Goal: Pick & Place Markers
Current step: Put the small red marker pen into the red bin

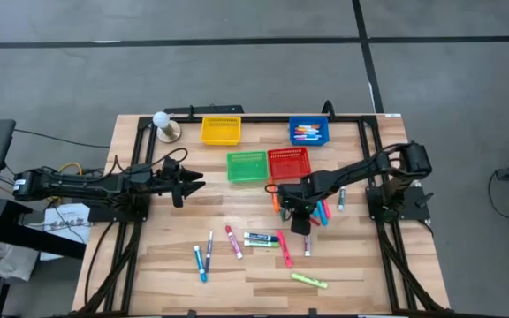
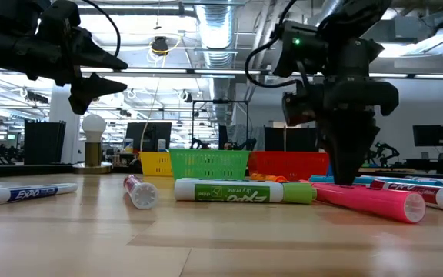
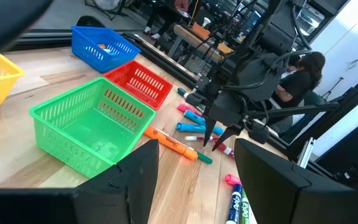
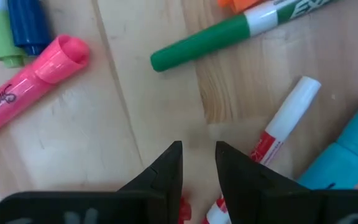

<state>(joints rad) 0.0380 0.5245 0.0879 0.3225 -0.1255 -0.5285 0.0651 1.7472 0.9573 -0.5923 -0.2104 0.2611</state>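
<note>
Markers [image 1: 237, 242] lie loose across the near half of the table [image 1: 157, 274], with a tighter cluster right under my right gripper [image 1: 300, 215], and a few more sit in the blue basket [image 1: 308, 132]. Green [image 1: 246, 166], red [image 1: 289, 162] and yellow [image 1: 220, 131] baskets stand behind the cluster.

My right gripper points down at the wood with its fingers [image 4: 166, 171] drawn to a narrow gap and nothing between them; a red-and-white marker [image 4: 278, 124] lies just beside one fingertip, a green one [image 4: 204, 42] and a pink one [image 4: 30, 78] a little farther off. My left gripper [image 1: 186, 183] hovers half open and empty, well apart from any marker.

I judge these pens light, stiff and smooth-barrelled, so they will roll if nudged and may pivot in a loose pinch. I would take one across the middle of its barrel, fingers square to its length, avoiding the cap end. Neighbours that touch could get dragged along.
</note>
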